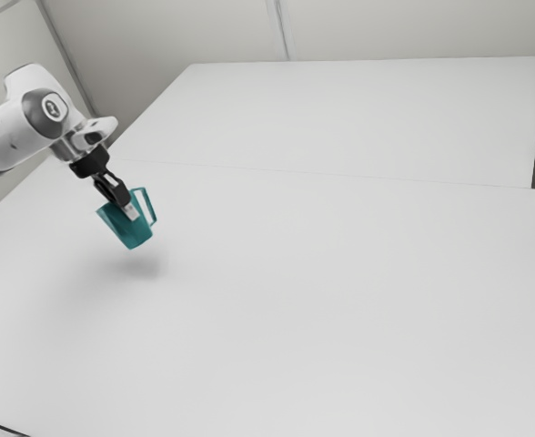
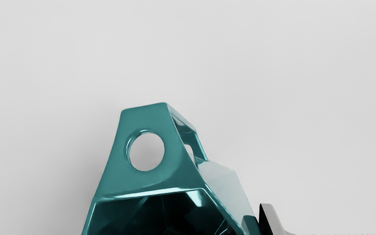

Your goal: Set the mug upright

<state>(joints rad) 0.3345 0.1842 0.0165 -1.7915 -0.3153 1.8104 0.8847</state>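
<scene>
Pale grey walls (image 1: 395,27) stand behind a broad white table (image 1: 340,309) in soft light.

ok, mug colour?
Teal with a glossy finish; the mug shows best in the wrist view.

You've got a white tabletop (image 1: 322,300) w/ a thin seam (image 1: 331,174) running across it toward the far end, & a pale grey wall (image 1: 395,32) behind, w/ a vert. strip (image 1: 281,27) on it. Btm corner at the exterior view's left, you can see a thin dark line (image 1: 4,427); can't tell what it is.
</scene>
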